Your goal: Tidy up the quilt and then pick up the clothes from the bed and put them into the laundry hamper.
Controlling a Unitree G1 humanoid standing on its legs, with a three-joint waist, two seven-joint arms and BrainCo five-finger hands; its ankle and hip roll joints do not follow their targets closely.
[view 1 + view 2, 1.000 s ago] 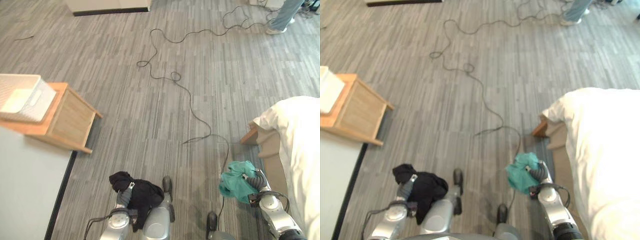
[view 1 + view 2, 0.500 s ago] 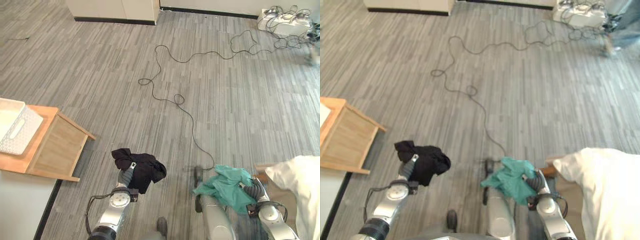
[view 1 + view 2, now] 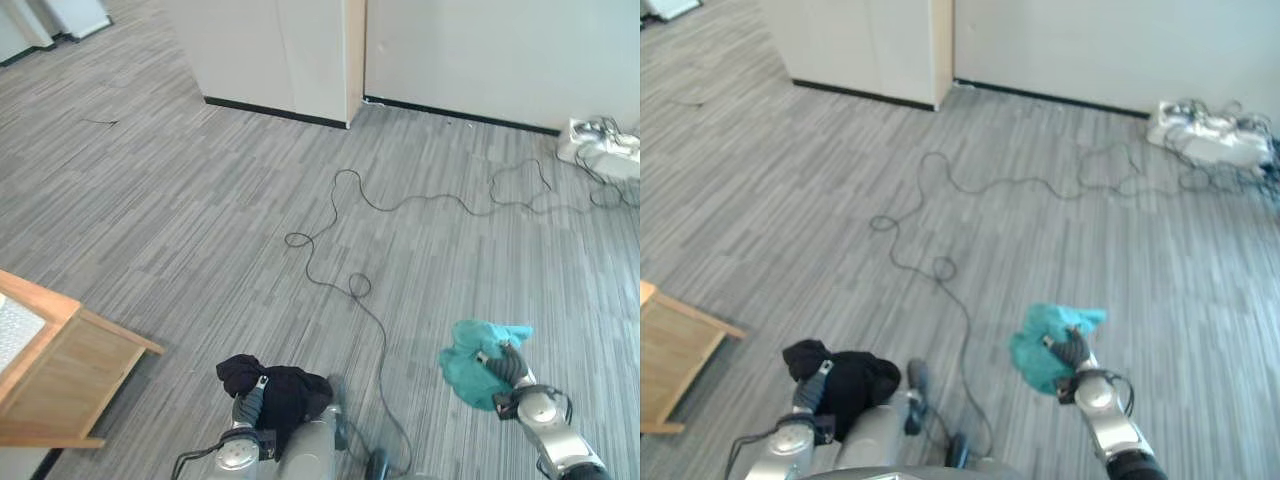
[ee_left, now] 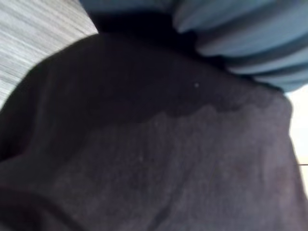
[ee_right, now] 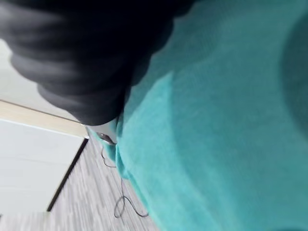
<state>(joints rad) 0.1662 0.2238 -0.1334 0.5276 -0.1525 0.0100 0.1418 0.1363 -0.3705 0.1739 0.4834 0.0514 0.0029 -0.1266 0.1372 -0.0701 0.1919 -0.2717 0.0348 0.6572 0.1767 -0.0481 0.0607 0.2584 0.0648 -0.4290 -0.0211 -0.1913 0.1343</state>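
Observation:
My left hand is shut on a black garment, held low at the lower left over the floor; the same black cloth covers the left wrist view. A bunched teal garment hangs in my right hand at the lower right, also above the floor. In the right wrist view the teal cloth drapes past the hand's dark cover. Both hands' fingers are mostly buried in cloth.
A wooden stand juts in at the lower left, with a white basket's corner on it. Ahead stand white cabinets and a wall. A white box with cables lies at the far right.
The camera has swung away from the bed, which has left the picture, and towards the wall and cabinets. Both hands still hold their garments in about the same pose.

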